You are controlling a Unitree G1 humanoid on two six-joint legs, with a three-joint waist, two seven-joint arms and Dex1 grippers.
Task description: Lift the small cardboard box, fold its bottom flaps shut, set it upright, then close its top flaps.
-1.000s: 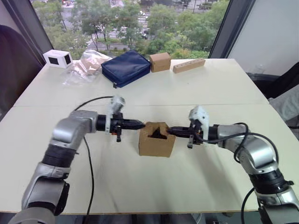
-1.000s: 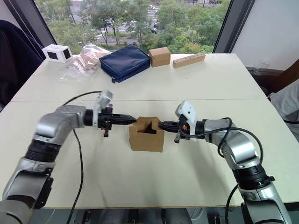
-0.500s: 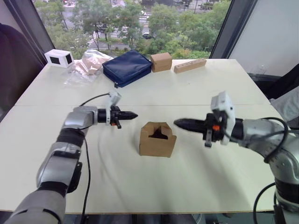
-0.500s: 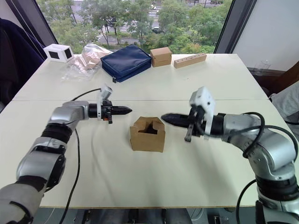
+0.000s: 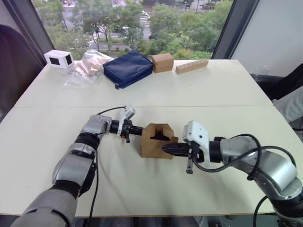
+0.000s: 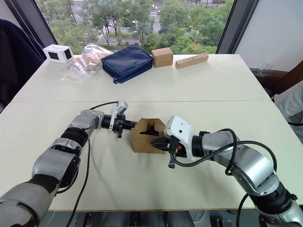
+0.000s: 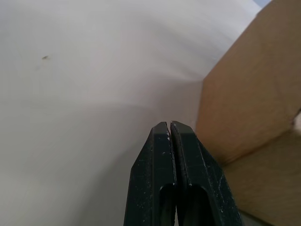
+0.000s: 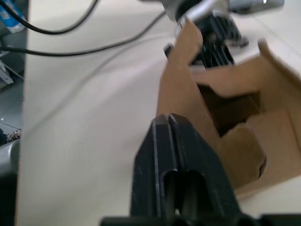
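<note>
The table [image 5: 227, 90] is being used as the work surface, with the small cardboard box [image 5: 154, 146] standing upright near its middle and its top flaps [image 5: 160, 128] still open. The box is being flanked by both arms: the right gripper [image 5: 164, 148] is being held with fingers pressed together, empty, tip at the box's front right wall; the left gripper [image 5: 140, 130] is likewise being kept clenched on nothing, tip against the box's left wall.
</note>
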